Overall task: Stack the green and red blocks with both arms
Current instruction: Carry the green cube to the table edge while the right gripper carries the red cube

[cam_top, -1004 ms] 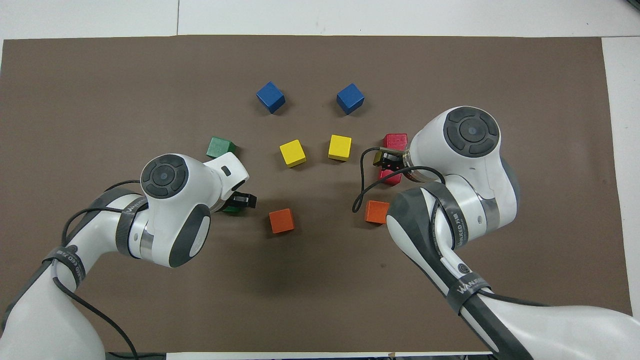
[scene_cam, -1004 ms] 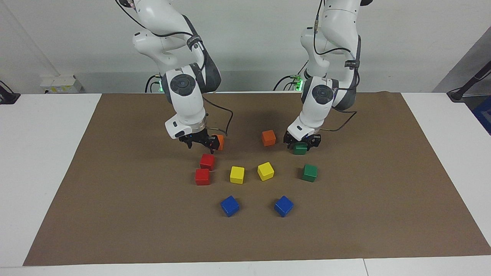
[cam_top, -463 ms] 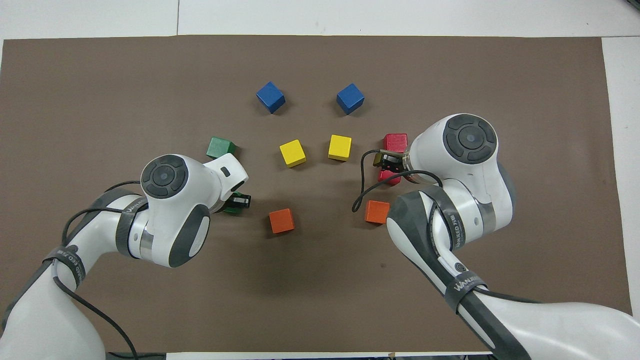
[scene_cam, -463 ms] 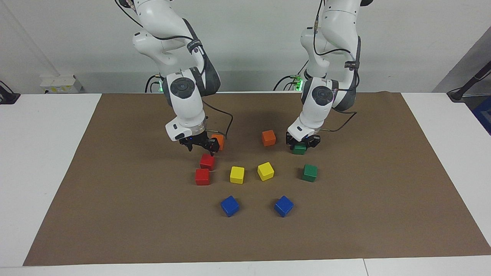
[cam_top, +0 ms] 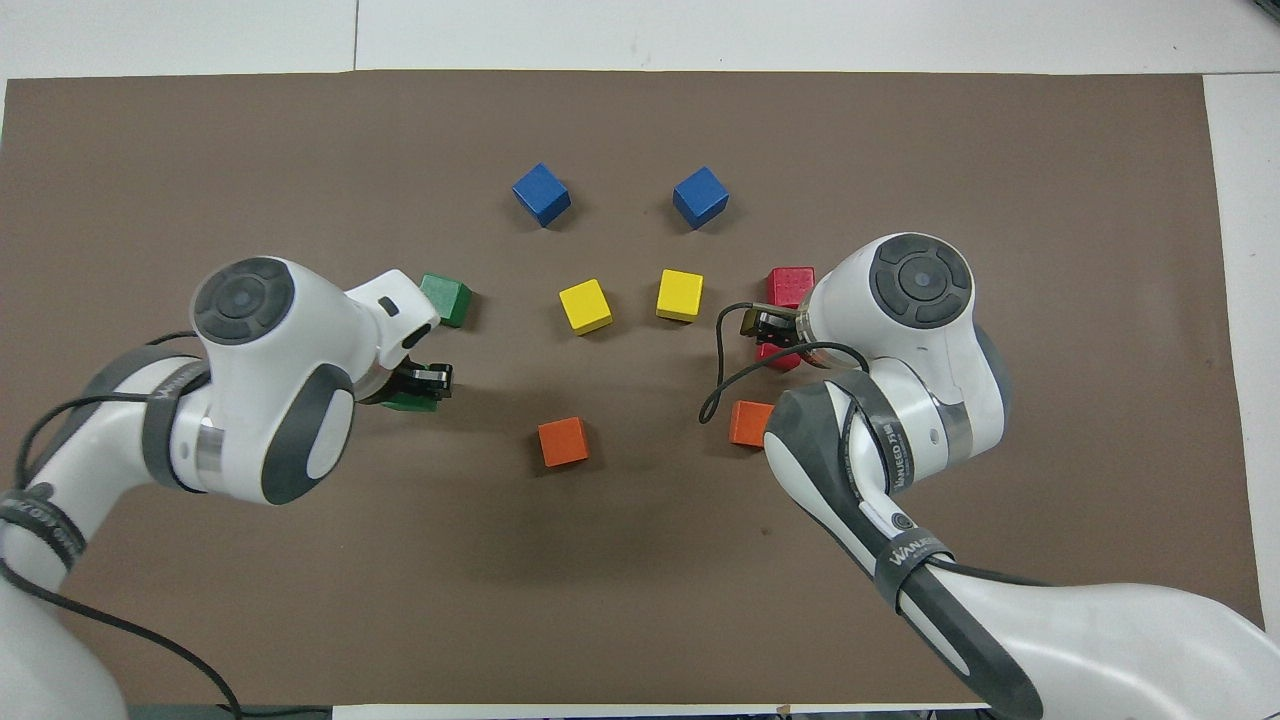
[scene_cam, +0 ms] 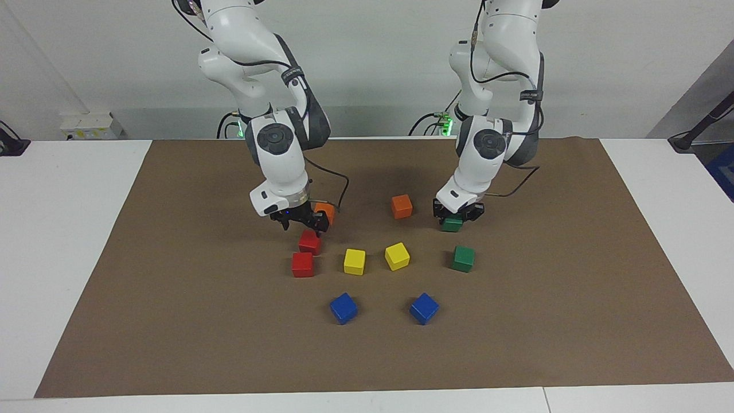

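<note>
My left gripper [scene_cam: 457, 216] [cam_top: 424, 381] is shut on a dark green block [scene_cam: 452, 224] [cam_top: 408, 403] and holds it low over the mat. The second green block [scene_cam: 462, 258] [cam_top: 447, 299] rests on the mat, farther from the robots. My right gripper [scene_cam: 300, 222] [cam_top: 768, 328] hangs open just above a red block [scene_cam: 309, 242] [cam_top: 776, 356] without touching it; in the overhead view it covers most of that block. The other red block [scene_cam: 302, 264] [cam_top: 791, 284] sits right beside it, a little farther from the robots.
Two orange cubes [scene_cam: 402, 206] [scene_cam: 325, 211] lie between the grippers, one right next to my right gripper. Two yellow cubes [scene_cam: 354, 261] [scene_cam: 397, 256] and two blue cubes [scene_cam: 343, 308] [scene_cam: 424, 308] lie farther out on the brown mat [scene_cam: 172, 287].
My left gripper has shut on the green block, and its arm has moved a little toward its own end of the table with the block. My right gripper has come down closer to the red block.
</note>
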### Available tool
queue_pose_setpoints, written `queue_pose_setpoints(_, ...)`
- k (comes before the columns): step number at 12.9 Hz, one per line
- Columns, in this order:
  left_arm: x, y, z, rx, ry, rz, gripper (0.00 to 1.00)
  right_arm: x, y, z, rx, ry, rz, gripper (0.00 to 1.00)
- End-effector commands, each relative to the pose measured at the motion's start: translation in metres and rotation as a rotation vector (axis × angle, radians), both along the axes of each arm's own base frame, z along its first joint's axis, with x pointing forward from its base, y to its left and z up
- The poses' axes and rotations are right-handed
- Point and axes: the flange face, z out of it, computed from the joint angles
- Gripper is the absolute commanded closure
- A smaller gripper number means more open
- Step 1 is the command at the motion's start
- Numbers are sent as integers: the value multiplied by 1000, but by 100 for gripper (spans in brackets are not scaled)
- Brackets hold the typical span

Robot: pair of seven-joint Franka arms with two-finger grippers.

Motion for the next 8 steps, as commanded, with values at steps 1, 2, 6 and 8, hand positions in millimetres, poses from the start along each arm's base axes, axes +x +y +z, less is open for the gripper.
queue_pose_setpoints(1, -3, 86, 60, -17, 9, 10, 100, 4, 4, -7, 7, -24, 7, 1)
queue_pose_setpoints(2, -4, 124, 65, -25, 18, -1, 100, 5, 3, -10, 7, -21, 3, 1)
queue_pose_setpoints(6, -13, 241, 47, -43, -41, -65, 100, 9, 6, -24, 15, -36, -6, 1)
queue_pose_setpoints(8, -23, 257, 16, -24, -98, -55, 100, 10, 6, -32, 15, -34, -8, 2)
